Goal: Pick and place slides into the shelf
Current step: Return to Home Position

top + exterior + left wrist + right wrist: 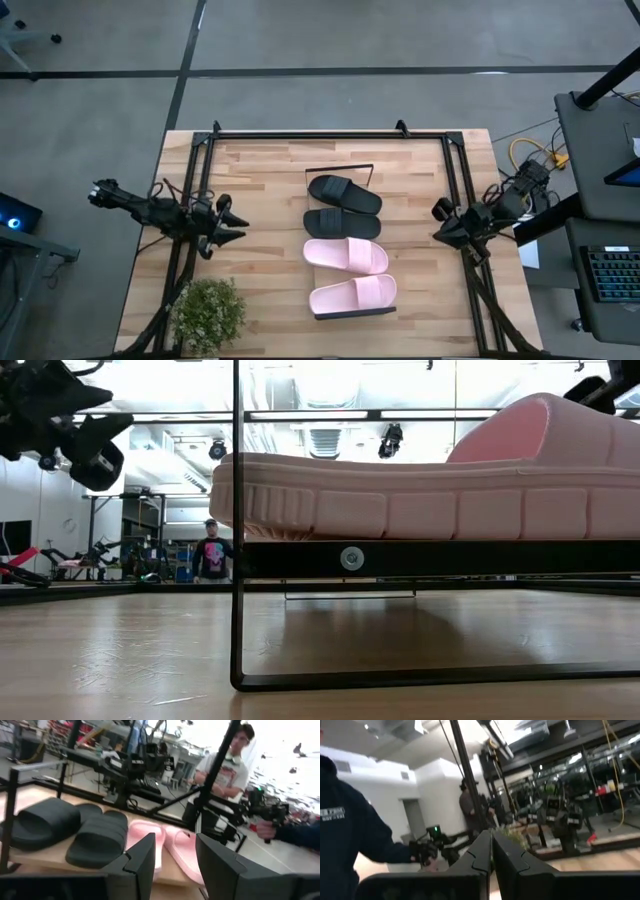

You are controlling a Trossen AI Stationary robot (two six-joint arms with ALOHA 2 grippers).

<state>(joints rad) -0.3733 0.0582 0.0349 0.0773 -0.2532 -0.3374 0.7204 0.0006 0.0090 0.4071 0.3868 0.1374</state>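
Observation:
Two black slides and two pale pink slides lie side by side on the shelf, a light-wood board on a thin black wire frame at the table's middle. In the left wrist view the black slides and pink slides rest sole-down on the board. My left gripper hovers open at the table's left, pointing toward the shelf. My right gripper hovers shut at the table's right.
A potted green plant stands at the table's near left corner. Black frame bars run along the far edge and both sides. People stand beyond the table. A pink slide on the shelf fills the low view.

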